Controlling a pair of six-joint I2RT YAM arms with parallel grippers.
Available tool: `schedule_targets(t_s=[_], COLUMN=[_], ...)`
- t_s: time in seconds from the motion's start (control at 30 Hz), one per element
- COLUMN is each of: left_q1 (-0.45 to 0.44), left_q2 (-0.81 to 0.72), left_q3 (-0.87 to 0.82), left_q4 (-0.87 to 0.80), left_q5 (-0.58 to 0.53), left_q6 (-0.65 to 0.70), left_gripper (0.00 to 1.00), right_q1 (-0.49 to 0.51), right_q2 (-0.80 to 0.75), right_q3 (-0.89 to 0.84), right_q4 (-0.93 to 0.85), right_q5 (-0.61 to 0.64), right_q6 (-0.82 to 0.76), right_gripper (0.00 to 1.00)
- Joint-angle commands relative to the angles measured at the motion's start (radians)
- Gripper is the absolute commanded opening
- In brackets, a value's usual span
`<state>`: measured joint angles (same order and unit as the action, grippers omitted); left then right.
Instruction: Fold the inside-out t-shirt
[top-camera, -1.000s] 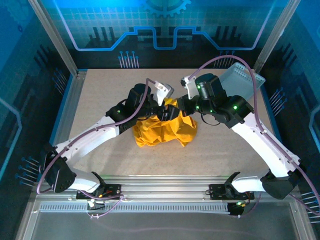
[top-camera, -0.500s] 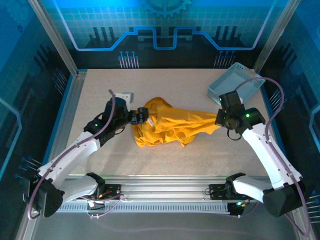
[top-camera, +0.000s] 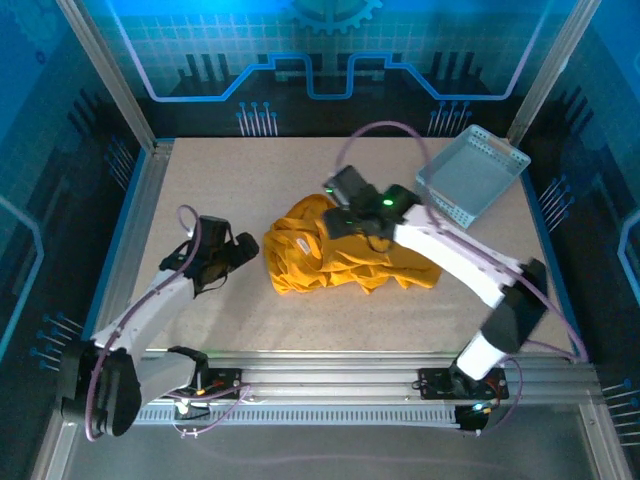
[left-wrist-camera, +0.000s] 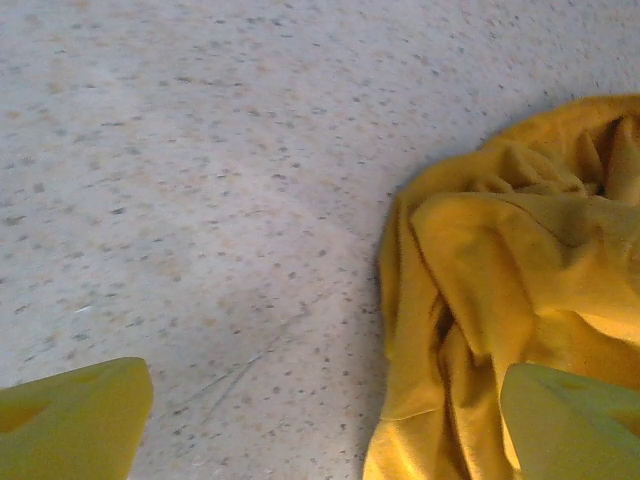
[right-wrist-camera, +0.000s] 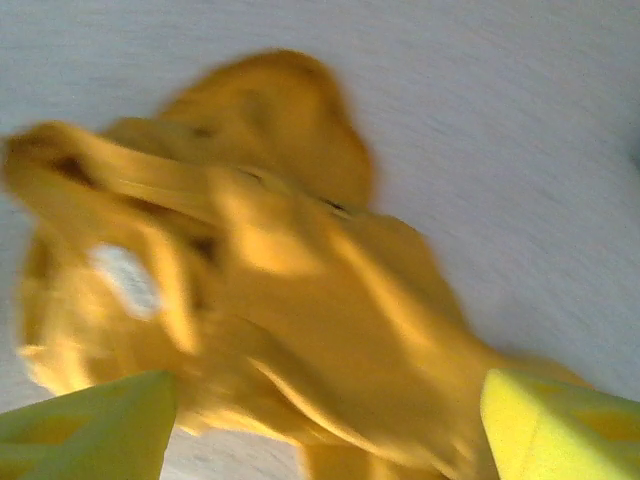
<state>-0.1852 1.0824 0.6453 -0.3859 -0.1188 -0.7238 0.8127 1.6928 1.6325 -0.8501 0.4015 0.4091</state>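
T-shirt (top-camera: 345, 262): rumpled mustard heap in the middle of the table (top-camera: 200, 190), with a small white patch showing.
Right claw (top-camera: 335, 222): fingers spread wide, gripping nothing, over the heap's far side; its own view is blurred.
Left claw (top-camera: 247, 248): spread wide and empty, just beside the heap's left edge.
Basket (top-camera: 470, 175): pale, in the far right corner, apart from the cloth.

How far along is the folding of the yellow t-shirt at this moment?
Done: nothing folded yet; the t-shirt lies as a crumpled heap on the table. In hand: nothing is gripped; the left gripper is open beside the cloth's edge, the right gripper open above the heap. Left: spreading it flat, then every fold.
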Motion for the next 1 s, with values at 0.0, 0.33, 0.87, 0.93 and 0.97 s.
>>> schedule_targets(t_s=[0.0,0.33,0.87,0.93,0.97], left_q1=[0.061,0.213,0.222,0.218,0.214], left_q2=[-0.089,-0.225,-0.064,-0.030,-0.014], left_q3=[-0.055,-0.166,-0.110,-0.093,-0.085], left_q4=[-0.010,-0.034,0.062,0.073,0.078], left_q5=[-0.002,0.057,0.209,0.228,0.232], left_q6=[-0.075,-0.069,-0.050,-0.042,-0.039], left_gripper=[0.90,0.91,0.86,0.84,0.83], right_q1=[0.062,0.085,0.065,0.049,0.037], right_q2=[0.204,0.625,0.287,0.092,-0.006], right_q3=[0.191,0.635,0.552,0.352,0.228], right_q4=[0.054,-0.085,-0.116,-0.063,-0.047], right_q5=[-0.126,-0.164,0.072,0.100,0.108], right_q6=[-0.193,-0.416,-0.356,-0.313,-0.279], right_gripper=[0.81,0.90,0.00,0.00,0.00])
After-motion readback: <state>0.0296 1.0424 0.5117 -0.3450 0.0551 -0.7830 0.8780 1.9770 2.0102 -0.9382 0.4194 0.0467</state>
